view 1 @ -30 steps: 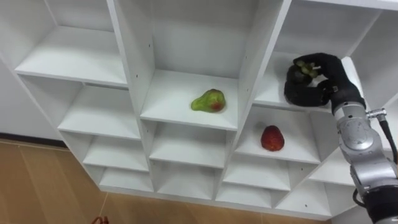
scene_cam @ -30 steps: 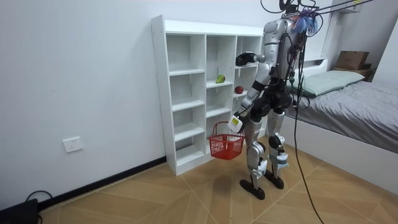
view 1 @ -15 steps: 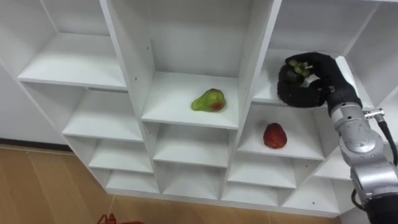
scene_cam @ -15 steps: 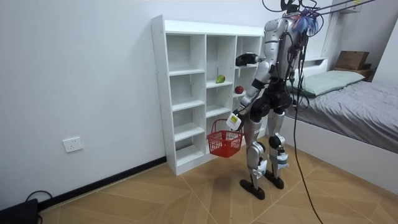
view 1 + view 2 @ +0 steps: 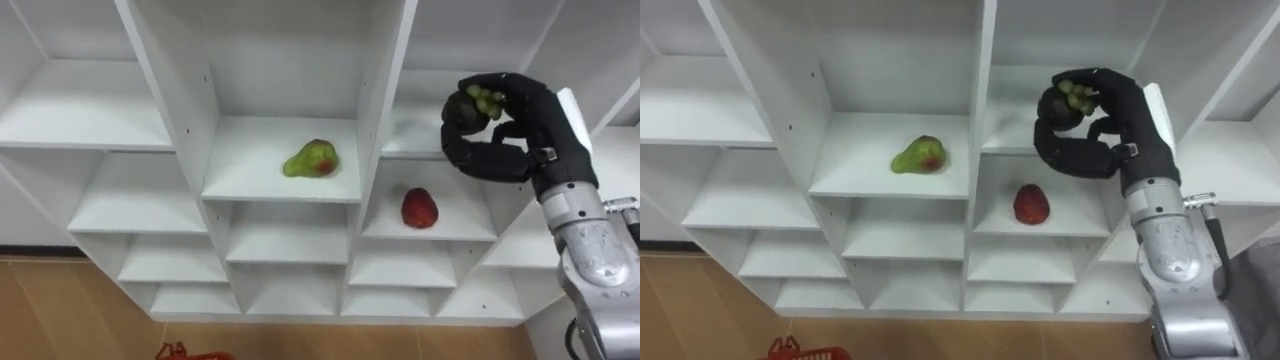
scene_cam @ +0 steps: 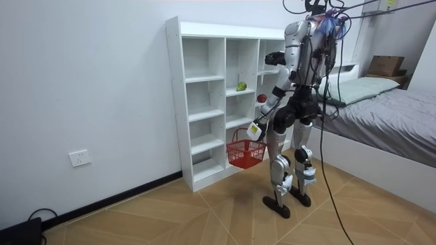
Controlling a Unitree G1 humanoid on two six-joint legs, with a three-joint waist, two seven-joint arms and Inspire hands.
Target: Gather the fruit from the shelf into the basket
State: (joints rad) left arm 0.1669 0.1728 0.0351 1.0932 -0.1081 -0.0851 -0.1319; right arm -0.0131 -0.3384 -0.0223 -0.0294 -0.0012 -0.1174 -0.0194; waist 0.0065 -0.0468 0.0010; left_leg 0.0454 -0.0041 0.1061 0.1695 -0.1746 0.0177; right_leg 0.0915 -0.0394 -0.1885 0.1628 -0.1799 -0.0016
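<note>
Right hand (image 5: pixel 530 125): fingers and thumb curled tight round a dark round fruit with a green leafy top, which shows at the top of the fist between thumb and fingers. The hand is raised before the closet's (image 5: pixel 250 172) right column, level with the edge of the upper shelf there, and the dark fruit is off the shelf board. Pear (image 5: pixel 310 159) lies on its side on the middle column's shelf. A red fruit (image 5: pixel 420 208) stands one shelf lower in the right column, below the hand and apart from it. The basket's (image 5: pixel 190 353) red rim shows at the bottom edge of the eye view. In the room view the robot stands upright facing the closet's right end, right hand (image 6: pixel 274 58) up at chest height. The basket (image 6: pixel 246 154) hangs at the left hand (image 6: pixel 255 131) by the hip; that hand's grip cannot be told from here. Against 1.0 s ago: the fist was then reaching into the upper right compartment and is now drawn back out of it toward the body, grip unchanged. Pear and red fruit have not moved; their shift in the eye view is the camera's.
</note>
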